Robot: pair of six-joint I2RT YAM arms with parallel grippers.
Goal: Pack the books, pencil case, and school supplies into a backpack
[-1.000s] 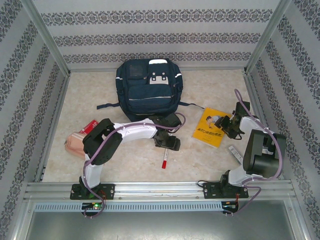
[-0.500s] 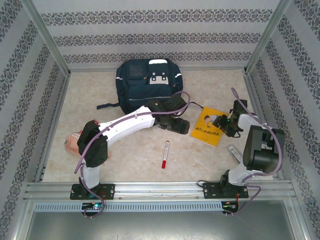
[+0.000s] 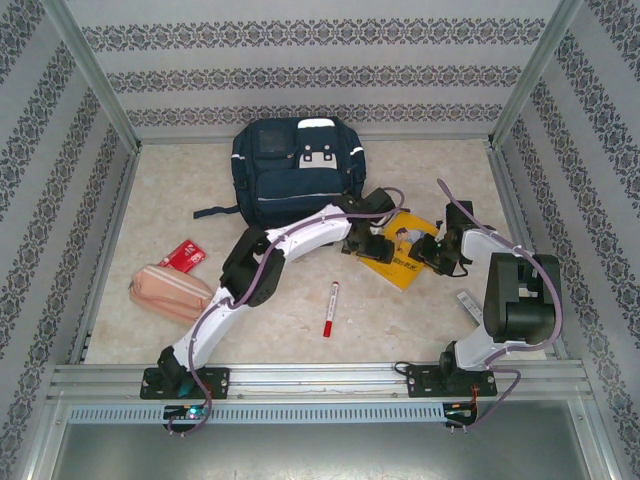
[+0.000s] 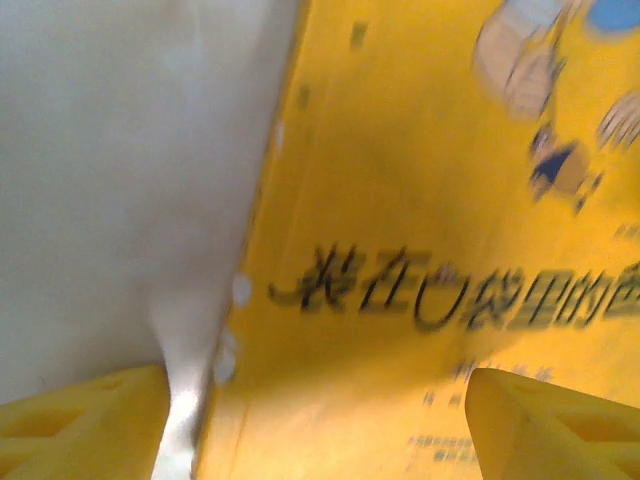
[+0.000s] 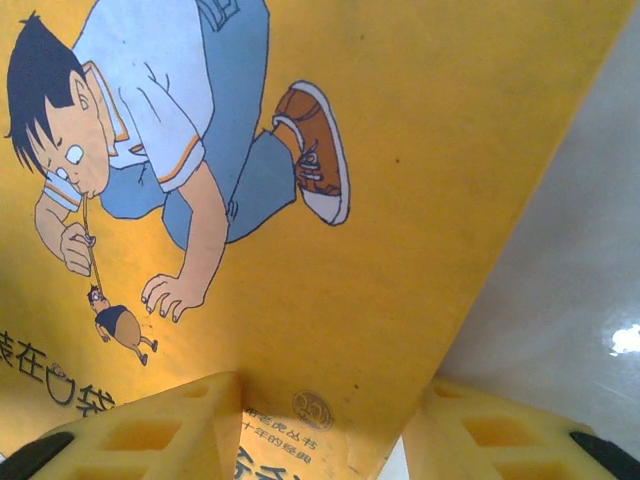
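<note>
You have the book (image 3: 403, 262) toward the bench's (image 3: 420, 330) right edge, between both pincers: left gripper (image 3: 367, 247) parted astride its left edge, right gripper (image 3: 433, 254) parted astride its right.

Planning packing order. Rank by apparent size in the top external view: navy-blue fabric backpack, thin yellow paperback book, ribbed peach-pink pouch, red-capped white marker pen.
1. Navy-blue fabric backpack, largest.
2-3. Thin yellow paperback book and ribbed peach-pink pouch look alike; book partly covered, so unranked.
4. Red-capped white marker pen, smallest.
</note>
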